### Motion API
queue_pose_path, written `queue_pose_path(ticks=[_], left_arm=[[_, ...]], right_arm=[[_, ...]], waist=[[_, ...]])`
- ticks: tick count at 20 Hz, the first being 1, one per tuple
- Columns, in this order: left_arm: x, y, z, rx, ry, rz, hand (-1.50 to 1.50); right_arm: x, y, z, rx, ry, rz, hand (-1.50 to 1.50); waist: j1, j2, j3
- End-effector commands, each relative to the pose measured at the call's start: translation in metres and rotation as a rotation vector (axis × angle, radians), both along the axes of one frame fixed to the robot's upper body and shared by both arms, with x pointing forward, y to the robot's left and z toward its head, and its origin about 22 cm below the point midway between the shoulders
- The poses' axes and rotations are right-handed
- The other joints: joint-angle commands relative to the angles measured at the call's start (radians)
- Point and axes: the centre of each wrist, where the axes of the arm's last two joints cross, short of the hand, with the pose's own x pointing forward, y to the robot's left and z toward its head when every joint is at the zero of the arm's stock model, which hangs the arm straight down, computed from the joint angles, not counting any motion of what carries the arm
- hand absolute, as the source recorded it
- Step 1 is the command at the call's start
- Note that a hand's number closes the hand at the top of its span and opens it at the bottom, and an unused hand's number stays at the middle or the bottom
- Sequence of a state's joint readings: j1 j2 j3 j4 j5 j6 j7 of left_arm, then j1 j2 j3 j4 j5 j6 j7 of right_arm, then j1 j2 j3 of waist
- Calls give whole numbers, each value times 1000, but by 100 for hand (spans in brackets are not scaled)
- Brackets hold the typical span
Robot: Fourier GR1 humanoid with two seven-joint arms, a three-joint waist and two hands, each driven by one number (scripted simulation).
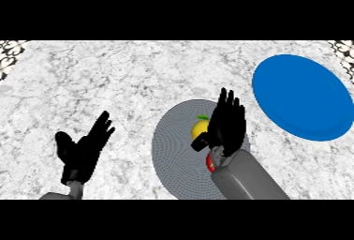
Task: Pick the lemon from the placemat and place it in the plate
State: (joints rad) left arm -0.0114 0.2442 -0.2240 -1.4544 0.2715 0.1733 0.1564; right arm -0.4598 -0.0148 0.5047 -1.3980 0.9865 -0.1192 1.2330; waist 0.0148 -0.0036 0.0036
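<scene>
- The lemon (200, 128) lies on the grey round mat (173, 150), in the mat's far half, a small green leaf at its far end.
- The right hand (227, 125) hangs over the mat, its fingers straight and close together, pointing far; they curl round nothing.
- The thumb of that hand reaches left, just at the lemon's near right edge; whether it touches the fruit I cannot tell.
- The hand covers the lemon's right side; the left side shows yellow.
- A red thing (210, 162) peeps out on the mat just near of the hand, by the wrist, mostly hidden by the grey forearm.
- The blue plate (302, 96) sits on the counter (104, 79) to the far right, apart from the mat, with nothing on it.
- The left hand (81, 151) rests open at the near left, fingers spread and pointing far-right, well apart from the mat.
</scene>
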Motion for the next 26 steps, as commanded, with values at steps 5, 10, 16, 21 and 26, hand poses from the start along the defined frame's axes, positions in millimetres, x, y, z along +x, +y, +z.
queue_pose_path(ticks=[5, 10, 16, 21, 26], left_arm=[[0, -4, -10, 5, 59, 1, 0], [-3, 10, -17, 9, 68, 11, 0], [1, 9, -2, 13, 77, -5, 0], [-3, -1, -2, -2, 77, 14, 0], [-22, -3, -23, 2, 81, 8, 0]], right_arm=[[8, 10, -16, 6, 125, -195, -150], [17, 1, -21, 25, 167, -184, -150], [5, 12, -44, -72, 224, -73, 150], [22, 19, -30, -107, 198, -88, 150], [16, 15, -39, -168, 65, -82, 150]], waist=[[2, 6, -4], [-4, 6, -4], [-8, 3, -4], [-1, 3, -4], [-8, 2, -4]])
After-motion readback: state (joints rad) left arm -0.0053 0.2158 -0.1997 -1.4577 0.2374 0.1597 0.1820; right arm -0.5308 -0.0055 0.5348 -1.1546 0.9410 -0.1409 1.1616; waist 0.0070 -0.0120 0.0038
